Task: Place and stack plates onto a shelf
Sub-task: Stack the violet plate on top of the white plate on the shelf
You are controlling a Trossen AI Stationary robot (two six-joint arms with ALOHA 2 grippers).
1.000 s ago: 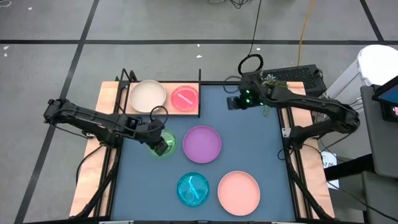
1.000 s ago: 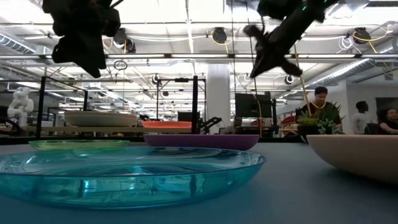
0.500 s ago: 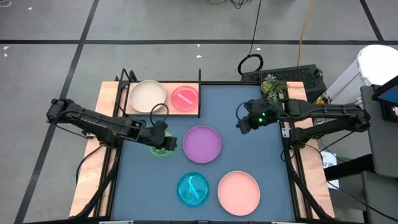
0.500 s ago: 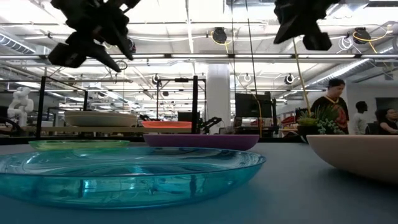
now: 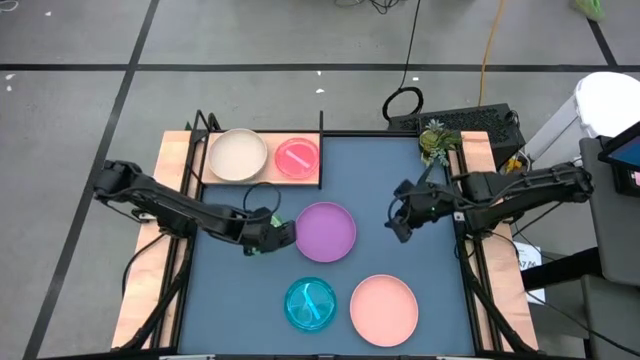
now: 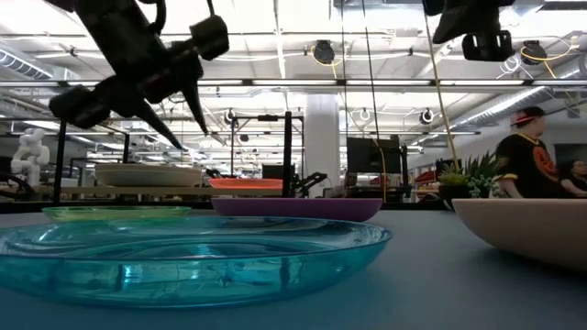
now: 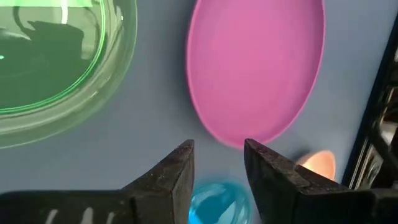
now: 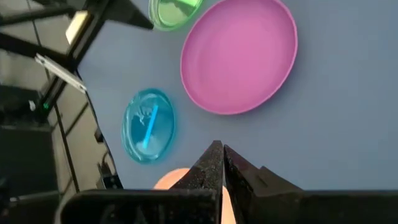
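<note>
Hovering part-open and empty, left gripper (image 5: 283, 233) points at the purple plate (image 5: 325, 231) (right gripper (image 5: 396, 224) closed, empty).

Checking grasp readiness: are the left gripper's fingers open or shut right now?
Open. In the left wrist view the left gripper shows a clear gap between its two fingers, with nothing between them, aimed at the purple plate's near rim.
</note>
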